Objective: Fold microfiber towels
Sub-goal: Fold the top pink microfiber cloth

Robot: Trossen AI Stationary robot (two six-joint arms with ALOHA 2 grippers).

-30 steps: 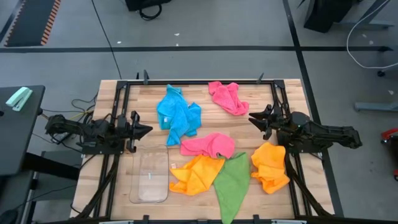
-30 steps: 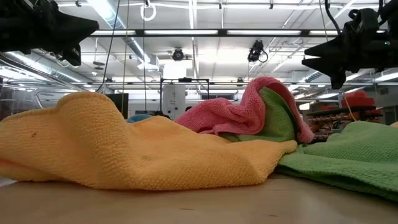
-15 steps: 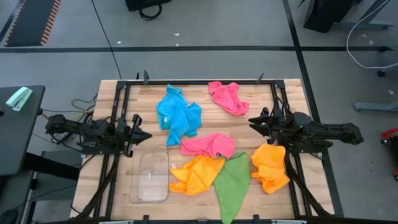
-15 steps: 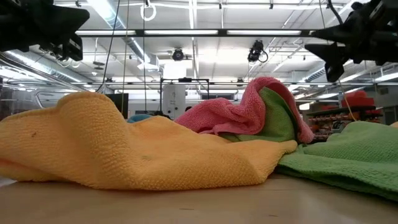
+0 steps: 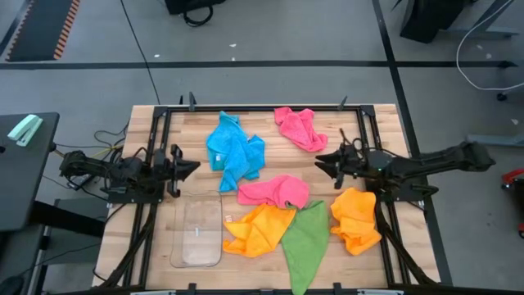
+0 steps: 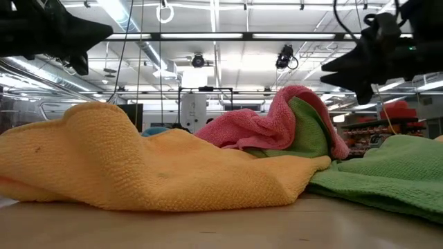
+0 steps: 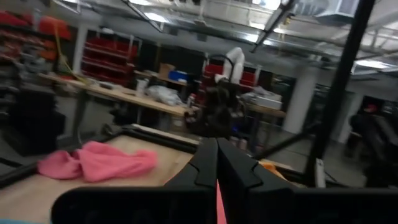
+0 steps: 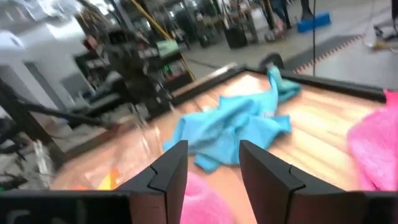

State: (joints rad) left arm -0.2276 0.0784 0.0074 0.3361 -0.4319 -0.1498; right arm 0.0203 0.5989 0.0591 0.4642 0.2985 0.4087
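Towels (image 5: 275, 215) heaped mid-table — tray (image 5: 199, 234) to their left, table (image 5: 383, 120) beneath.

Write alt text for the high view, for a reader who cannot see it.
Seen from above, a wooden table holds crumpled towels: a blue towel, two pink towels, two orange towels and a green towel, beside a clear tray. The left claw is shut at the left edge; the right claw is open above the table, holding nothing.
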